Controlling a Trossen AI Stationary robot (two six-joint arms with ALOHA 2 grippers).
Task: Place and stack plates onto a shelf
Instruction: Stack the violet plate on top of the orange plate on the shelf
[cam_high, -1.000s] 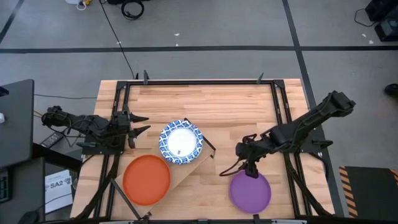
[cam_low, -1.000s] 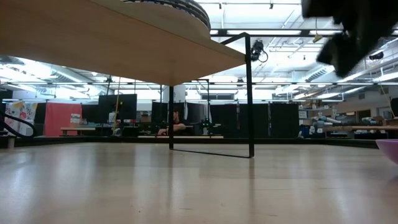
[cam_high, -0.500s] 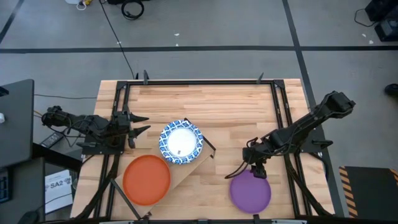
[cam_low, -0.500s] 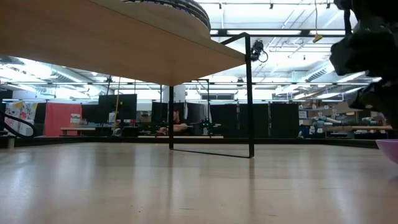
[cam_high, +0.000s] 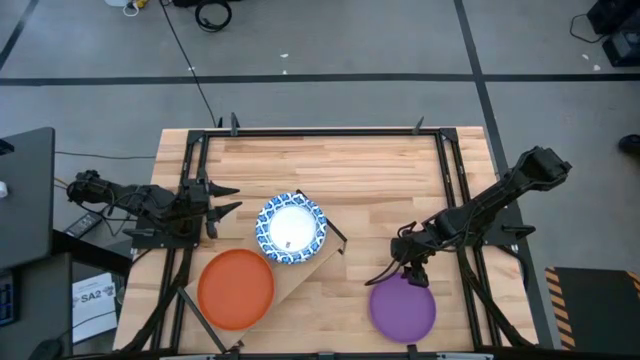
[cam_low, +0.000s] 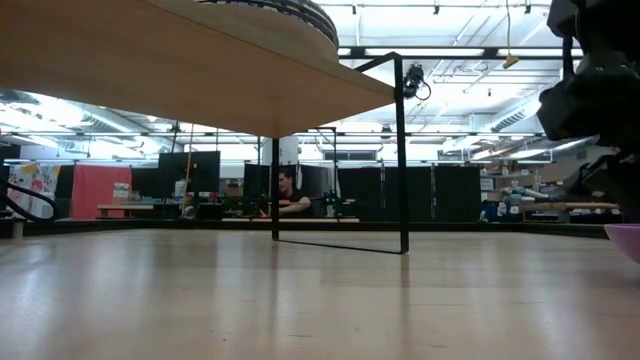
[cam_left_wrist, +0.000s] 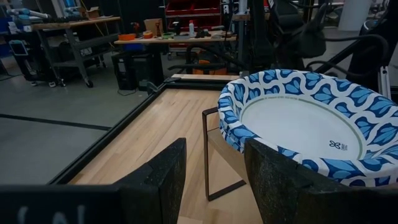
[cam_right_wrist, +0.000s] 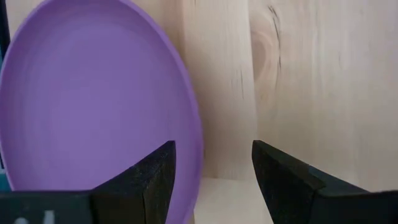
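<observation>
A purple plate (cam_high: 403, 307) lies flat on the table near its front edge. My right gripper (cam_high: 406, 274) hangs open over the plate's far rim (cam_right_wrist: 196, 149), pointing steeply down. One finger stands over the plate's inside and the other over bare wood, neither plainly touching. On the light wood shelf (cam_high: 300, 272) rest a blue-and-white plate (cam_high: 291, 228) and an orange plate (cam_high: 236, 288). My left gripper (cam_high: 226, 201) waits open at the table's left side, level with the blue-and-white plate (cam_left_wrist: 311, 121).
The shelf stands on thin black legs (cam_low: 402, 150) and lies slantwise across the table's near left. A black metal frame (cam_high: 330, 131) runs round the table top. Bare wood lies between the shelf and the purple plate (cam_low: 626, 240). A person sits far behind the table (cam_low: 290, 198).
My right gripper has come down and toward the table's near edge, onto the far rim of the purple plate, tipping more steeply downward. Its fingers have stayed open. The plates have not moved.
</observation>
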